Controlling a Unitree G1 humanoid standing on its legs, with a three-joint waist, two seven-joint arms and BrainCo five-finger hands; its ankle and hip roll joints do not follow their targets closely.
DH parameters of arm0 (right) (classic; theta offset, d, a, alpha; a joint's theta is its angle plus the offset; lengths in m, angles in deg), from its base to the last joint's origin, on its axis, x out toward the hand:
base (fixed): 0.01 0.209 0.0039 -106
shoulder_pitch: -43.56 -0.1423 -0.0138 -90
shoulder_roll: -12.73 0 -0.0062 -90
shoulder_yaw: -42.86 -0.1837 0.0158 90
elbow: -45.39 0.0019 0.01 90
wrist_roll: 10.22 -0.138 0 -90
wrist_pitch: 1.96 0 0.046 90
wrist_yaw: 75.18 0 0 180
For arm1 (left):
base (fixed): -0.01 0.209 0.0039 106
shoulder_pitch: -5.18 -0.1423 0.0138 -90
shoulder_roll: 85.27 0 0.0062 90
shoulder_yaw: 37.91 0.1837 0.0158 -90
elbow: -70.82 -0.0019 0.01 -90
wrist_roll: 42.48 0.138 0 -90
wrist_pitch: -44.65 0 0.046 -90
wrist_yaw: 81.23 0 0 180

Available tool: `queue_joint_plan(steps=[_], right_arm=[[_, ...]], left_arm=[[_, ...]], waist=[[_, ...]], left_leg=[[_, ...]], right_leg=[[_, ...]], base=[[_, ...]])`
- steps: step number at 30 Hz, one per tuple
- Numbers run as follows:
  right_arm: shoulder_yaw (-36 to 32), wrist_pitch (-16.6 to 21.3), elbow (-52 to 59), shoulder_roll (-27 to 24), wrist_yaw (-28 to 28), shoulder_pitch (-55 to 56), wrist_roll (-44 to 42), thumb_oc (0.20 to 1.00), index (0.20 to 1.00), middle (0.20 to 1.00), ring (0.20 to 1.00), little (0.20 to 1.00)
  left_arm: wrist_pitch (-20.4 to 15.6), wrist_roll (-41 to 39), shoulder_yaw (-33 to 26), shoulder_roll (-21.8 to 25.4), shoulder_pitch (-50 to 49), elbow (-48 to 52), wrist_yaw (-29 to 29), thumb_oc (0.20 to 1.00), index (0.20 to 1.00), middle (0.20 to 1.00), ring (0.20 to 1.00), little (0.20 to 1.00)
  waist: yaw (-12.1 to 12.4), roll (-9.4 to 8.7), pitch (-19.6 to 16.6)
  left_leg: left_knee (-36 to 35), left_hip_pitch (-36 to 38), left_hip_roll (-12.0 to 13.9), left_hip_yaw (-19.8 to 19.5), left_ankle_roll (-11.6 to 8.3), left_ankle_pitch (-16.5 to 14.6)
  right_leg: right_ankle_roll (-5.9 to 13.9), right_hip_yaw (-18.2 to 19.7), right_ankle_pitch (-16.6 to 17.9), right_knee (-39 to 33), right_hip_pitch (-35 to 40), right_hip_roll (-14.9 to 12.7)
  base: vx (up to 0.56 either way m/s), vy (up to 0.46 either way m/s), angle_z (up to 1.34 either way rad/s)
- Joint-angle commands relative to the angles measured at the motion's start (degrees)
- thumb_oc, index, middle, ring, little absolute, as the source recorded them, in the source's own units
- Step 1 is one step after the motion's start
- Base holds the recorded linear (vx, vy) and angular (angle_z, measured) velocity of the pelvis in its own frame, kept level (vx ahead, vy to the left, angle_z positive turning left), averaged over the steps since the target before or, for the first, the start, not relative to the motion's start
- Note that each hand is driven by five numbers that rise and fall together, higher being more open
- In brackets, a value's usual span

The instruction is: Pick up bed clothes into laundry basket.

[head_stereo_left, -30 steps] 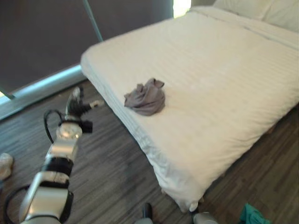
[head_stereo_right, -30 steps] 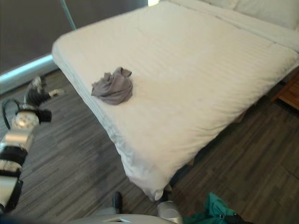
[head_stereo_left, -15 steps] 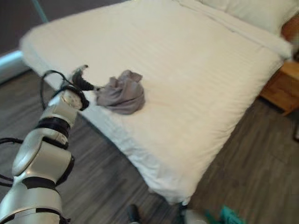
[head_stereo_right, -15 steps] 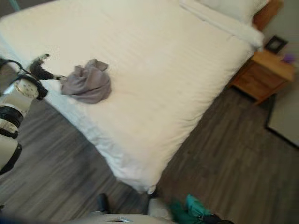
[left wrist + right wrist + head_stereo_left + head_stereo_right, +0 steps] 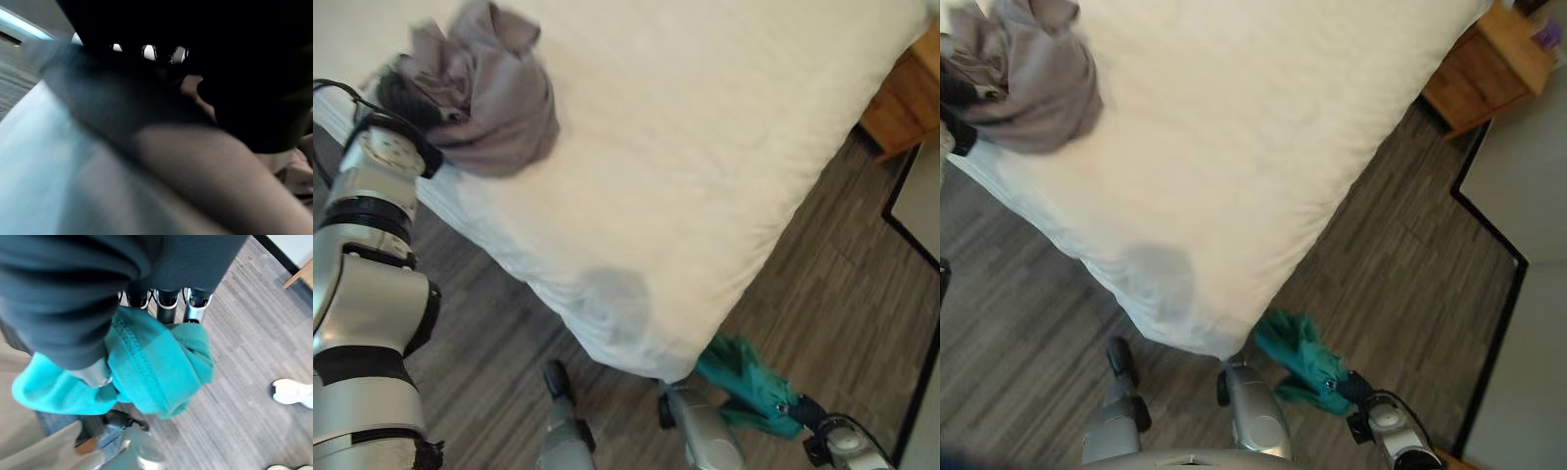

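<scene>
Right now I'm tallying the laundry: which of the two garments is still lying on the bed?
The grey garment, bunched near the mattress edge against the left hand. The teal garment hangs beside the bed, clutched in the right hand.

At the upper left of the frame a crumpled grey garment (image 5: 489,93) of soft matt cloth is seen on the bed (image 5: 705,147), which is covered in smooth, matt white fabric. A teal cloth (image 5: 161,362) with a stitched seam looks fleecy. The floor (image 5: 1400,284) is of matt grey wood-grain planks, and the nightstand (image 5: 1484,59) at the upper right is of warm, smooth wood.
</scene>
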Motion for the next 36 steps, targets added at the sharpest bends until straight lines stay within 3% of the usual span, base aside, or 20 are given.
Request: queue_joint_plan(steps=[1, 8, 11, 12, 13, 20, 21, 27, 28, 29, 30, 31, 33, 36], right_arm=[[0.37, 1.21, 1.08, -1.08, 1.15, -1.36, -2.34, 0.200, 0.200, 0.200, 0.200, 0.200], [1.43, 2.67, 8.39, -2.27, 0.98, -1.02, -2.54, 0.200, 0.200, 0.200, 0.200, 0.200], [2.32, 3.11, 10.35, -2.45, 0.47, -0.37, -2.47, 0.200, 0.200, 0.200, 0.200, 0.200], [2.48, 3.24, 10.63, -2.49, 0.33, -0.01, -2.42, 0.200, 0.200, 0.200, 0.200, 0.200], [2.53, 3.22, 10.43, -2.40, 0.21, 0.28, -2.34, 0.200, 0.200, 0.200, 0.200, 0.200], [1.40, 2.73, 5.92, -1.89, 0.65, 1.42, -2.56, 0.200, 0.200, 0.200, 0.200, 0.200], [0.24, 2.46, 3.45, -1.69, 1.15, 1.91, -2.45, 0.200, 0.200, 0.200, 0.200, 0.200], [-6.62, 1.96, -5.54, -0.17, 3.53, 2.18, -4.53, 0.200, 0.200, 0.200, 0.200, 0.200], [-6.61, 1.96, -5.54, -0.19, 3.53, 2.19, -4.53, 0.200, 0.200, 0.200, 0.200, 0.200], [-8.47, 2.04, -6.37, 0.20, 3.86, 2.18, -6.08, 0.200, 0.200, 0.200, 0.200, 0.200], [-16.10, 3.49, -4.72, 0.43, 7.29, 2.25, -11.36, 0.200, 0.200, 0.200, 0.200, 0.200], [-16.09, 3.48, -4.71, 0.42, 7.29, 2.26, -11.36, 0.200, 0.200, 0.200, 0.200, 0.200], [-28.87, 7.46, -0.01, 0.21, 13.07, 3.75, -16.73, 0.200, 0.200, 0.200, 0.200, 0.200], [-36.05, 9.45, 7.28, 0.41, 14.84, 4.60, -22.33, 0.200, 0.200, 0.200, 0.200, 0.200]], left_arm=[[3.19, 2.00, 2.55, 2.31, 2.24, -4.42, 0.70, 1.000, 1.000, 1.000, 1.000, 1.000], [2.34, 3.61, 2.74, 1.89, -0.62, -3.48, 1.89, 1.000, 1.000, 1.000, 1.000, 1.000], [1.18, 2.94, 3.20, 1.65, -1.56, -0.66, 2.09, 1.000, 1.000, 1.000, 1.000, 1.000], [1.00, 2.96, 3.25, 1.52, -1.82, -0.23, 2.05, 0.940, 0.940, 0.940, 0.940, 0.940], [0.86, 2.89, 2.97, 1.21, -2.30, 0.05, 1.94, 0.200, 0.200, 0.200, 0.200, 0.200], [-0.46, -6.62, -6.79, -1.89, -10.92, 3.11, 1.64, 0.200, 0.200, 0.200, 0.200, 0.200], [-1.13, -10.98, -11.70, -3.18, -15.92, 5.74, 1.34, 0.200, 0.200, 0.200, 0.200, 0.200], [-5.87, -26.26, -25.94, -10.49, -37.13, 22.50, 0.37, 0.200, 0.200, 0.200, 0.200, 0.200], [-5.86, -26.25, -25.97, -10.49, -37.17, 22.53, 0.36, 0.200, 0.200, 0.200, 0.200, 0.200], [-7.05, -28.04, -28.11, -12.68, -42.23, 27.40, -0.13, 0.200, 0.200, 0.200, 0.200, 0.200], [-8.39, -28.80, -31.74, -17.26, -51.95, 34.64, -0.81, 0.200, 0.200, 0.200, 0.200, 0.200], [-8.38, -28.78, -31.76, -17.27, -51.99, 34.67, -0.82, 0.200, 0.200, 0.200, 0.200, 0.200], [-9.64, -29.36, -35.68, -24.10, -66.14, 43.35, 0.00, 0.200, 0.200, 0.200, 0.200, 0.200], [-8.83, -31.44, -38.54, -27.44, -75.52, 48.46, 2.25, 0.200, 0.200, 0.200, 0.200, 0.200]], waist=[[0.28, 0.20, 3.13], [0.01, -0.55, 5.52], [0.09, 0.12, 5.95], [0.14, 0.29, 5.99], [0.20, 0.44, 5.92], [1.43, 1.95, 5.35], [2.05, 2.88, 4.89], [5.36, 6.05, 4.01], [5.32, 6.07, 3.96], [5.97, 6.75, 3.78], [6.73, 8.13, 3.16], [6.71, 8.14, 3.12], [7.01, 10.42, 0.77], [7.21, 12.36, -2.33]], left_leg=[[-5.05, 1.18, 1.04, -3.02, -0.97, 4.77], [-5.05, -2.34, 1.40, -4.08, -1.33, 5.56], [-5.05, -2.87, 1.42, -4.43, -1.60, 5.83], [-5.05, -2.86, 1.42, -4.51, -1.64, 5.89], [-5.05, -2.66, 1.33, -4.60, -1.65, 5.90], [-5.05, 0.30, 0.95, -4.56, -1.52, 5.20], [-5.05, 1.92, 0.65, -4.51, -1.54, 4.76], [-5.05, 7.09, -0.80, -4.67, -1.50, 3.64], [-5.05, 7.04, -0.80, -4.68, -1.50, 3.65], [-5.05, 8.10, -0.94, -4.70, -1.49, 3.44], [-5.05, 10.49, -1.17, -4.66, -1.33, 2.83], [-5.05, 10.46, -1.17, -4.67, -1.33, 2.84], [-5.05, 14.67, -1.59, -4.33, -0.78, 1.39], [-5.05, 19.40, -1.61, -4.01, -0.17, 0.50]], right_leg=[[5.80, 1.09, 5.95, -1.94, 4.47, -2.06], [5.59, 1.35, 5.59, -1.94, 0.90, -1.63], [5.58, 1.25, 5.22, -1.94, 0.17, -1.51], [5.54, 1.25, 5.08, -1.94, 0.23, -1.50], [5.52, 1.23, 4.93, -1.94, 0.47, -1.49], [5.09, 1.38, 3.66, -1.94, 3.07, -1.73], [4.90, 1.17, 3.18, -1.94, 4.55, -1.94], [3.90, 0.32, 1.30, -1.72, 9.78, -3.07], [3.90, 0.31, 1.31, -1.72, 9.74, -3.08], [3.71, 0.32, 0.81, -1.61, 10.70, -3.12], [3.31, 0.39, -0.30, -1.27, 12.78, -3.39], [3.31, 0.39, -0.29, -1.27, 12.75, -3.39], [3.01, 0.64, -2.56, -0.01, 16.25, -3.55], [2.70, 0.89, -4.32, 1.20, 20.25, -3.99]], base=[[-0.04, -0.027, 0.18], [-0.02, 0.002, 0.03], [-0.01, 0.000, -0.01], [0.00, 0.000, 0.00], [0.00, 0.000, 0.00], [0.00, 0.001, -0.01], [0.04, 0.014, -0.10], [0.04, 0.008, -0.03], [0.00, 0.000, 0.00], [0.07, 0.021, 0.05], [0.07, 0.020, 0.08], [0.11, 0.037, 0.14], [0.20, 0.058, 0.12], [0.13, 0.020, -0.01]])
